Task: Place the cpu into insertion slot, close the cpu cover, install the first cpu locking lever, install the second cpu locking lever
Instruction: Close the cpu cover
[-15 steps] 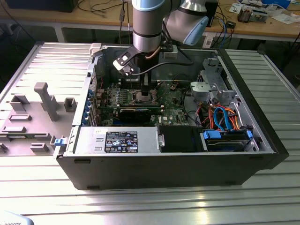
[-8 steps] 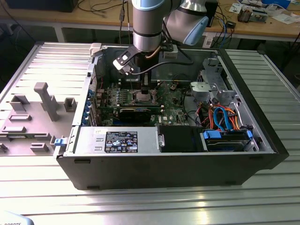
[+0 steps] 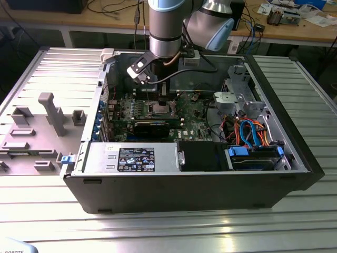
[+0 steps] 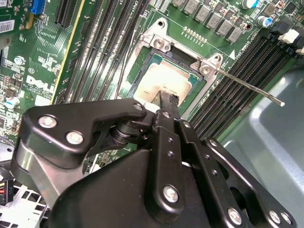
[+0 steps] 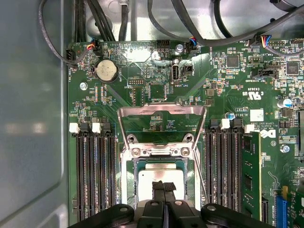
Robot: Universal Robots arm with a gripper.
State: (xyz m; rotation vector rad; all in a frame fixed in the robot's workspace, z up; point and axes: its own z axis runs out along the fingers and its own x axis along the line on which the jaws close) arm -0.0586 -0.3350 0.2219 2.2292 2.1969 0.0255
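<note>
Right up close, the gripper [image 5: 164,186] [image 4: 168,100] shows its black linkage, and its fingers [image 5: 158,188] are pinched together with nothing between them, tips touching the silver top of the cpu [image 5: 159,173] [image 4: 164,83]. The cpu sits flat in the insertion slot [image 5: 127,180]. The cpu cover [image 5: 161,110] is flipped open, leaning back over the green motherboard [image 5: 142,71]. A thin locking lever [image 4: 247,85] is unlatched and juts out across the memory slots [image 4: 237,71]. In the exterior view the arm [image 3: 168,31] reaches down into the open computer case [image 3: 295,158].
</note>
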